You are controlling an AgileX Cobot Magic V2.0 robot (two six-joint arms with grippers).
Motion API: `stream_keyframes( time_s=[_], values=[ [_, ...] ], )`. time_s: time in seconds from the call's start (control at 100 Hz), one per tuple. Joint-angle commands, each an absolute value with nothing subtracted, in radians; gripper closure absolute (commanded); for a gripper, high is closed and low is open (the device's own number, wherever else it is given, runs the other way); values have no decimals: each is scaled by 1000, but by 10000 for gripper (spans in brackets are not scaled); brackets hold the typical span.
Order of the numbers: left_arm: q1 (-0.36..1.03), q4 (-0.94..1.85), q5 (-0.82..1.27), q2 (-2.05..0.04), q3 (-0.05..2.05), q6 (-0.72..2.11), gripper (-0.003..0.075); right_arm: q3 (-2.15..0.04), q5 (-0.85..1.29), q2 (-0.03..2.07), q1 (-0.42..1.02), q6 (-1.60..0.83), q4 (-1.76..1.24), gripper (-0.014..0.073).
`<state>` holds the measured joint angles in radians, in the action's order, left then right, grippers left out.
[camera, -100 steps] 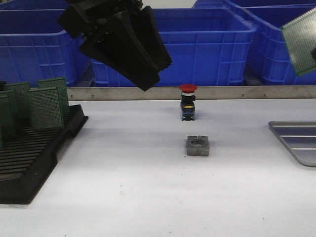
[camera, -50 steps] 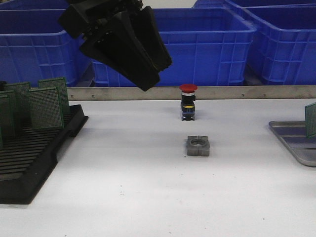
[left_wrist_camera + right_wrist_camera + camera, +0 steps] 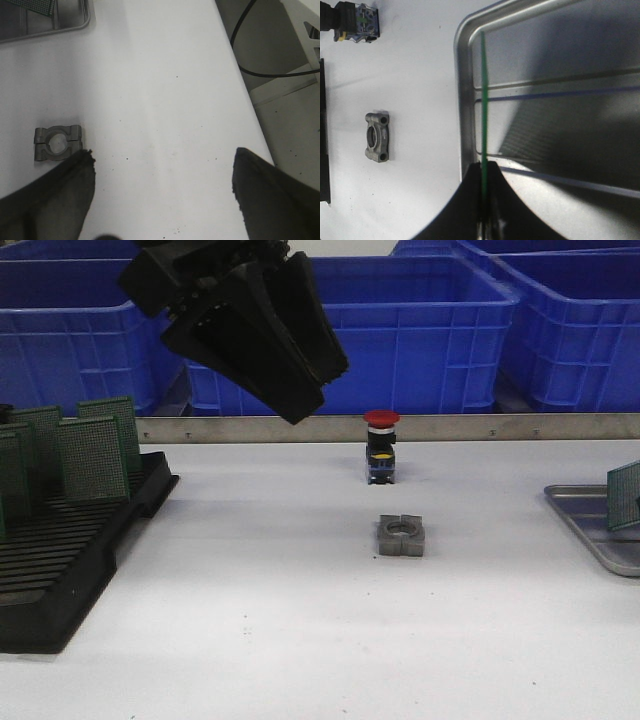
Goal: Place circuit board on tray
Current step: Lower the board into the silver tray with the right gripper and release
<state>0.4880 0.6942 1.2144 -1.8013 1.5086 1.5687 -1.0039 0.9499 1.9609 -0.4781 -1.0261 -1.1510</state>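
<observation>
1. While the board [image 3: 624, 496] stands on edge over the tray [image 3: 590, 523] at the front view's right margin, the left claw [image 3: 290, 370] hangs clear; bins [image 3: 420, 330] behind.
2. Left wrist: claw spread, empty, over the white counter [image 3: 165, 100].
3. Right wrist: right claw [image 3: 484, 220] pinches the board's edge. Judged thin, light, stiff; an edge grip suits it.

Left claw [image 3: 300, 390] raised high above the bench [image 3: 300, 640], pointing down and toward the right, black fingers [image 3: 45, 200] spread wide apart with nothing between them. Right claw [image 3: 485, 200] out of the front view, seen only from its own wrist camera: fingers pressed together on the edge of a thin green circuit board [image 3: 483, 100], held on edge over the tray [image 3: 465, 100].
</observation>
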Motion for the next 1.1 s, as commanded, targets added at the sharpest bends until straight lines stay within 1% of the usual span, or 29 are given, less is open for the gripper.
stream_keyframes(
  time_s=[0.0,0.14,0.37,0.38,0.9,0.99,1.04,1.09],
  values=[
    [498,758,1239,-1748,1541,1567,186,-1026,1008,1915,-471,-1028,-1199,662],
    [498,758,1239,-1748,1541,1567,186,-1026,998,1915,-453,-1028,-1197,662],
    [498,758,1239,-1748,1541,1567,186,-1026,983,1915,-453,-1024,-1197,662],
    [473,758,1239,-1748,1541,1567,186,-1026,983,1915,-453,-1024,-1197,662],
    [473,758,1239,-1748,1541,1567,186,-1026,945,1915,-453,-974,-1150,657],
    [473,758,1239,-1748,1541,1567,186,-1026,945,1915,-453,-962,-1150,612],
    [473,758,1239,-1748,1541,1567,186,-1026,945,1915,-453,-961,-1150,565],
    [473,758,1239,-1748,1541,1567,186,-1026,946,1915,-453,-960,-1150,501]
  ],
)
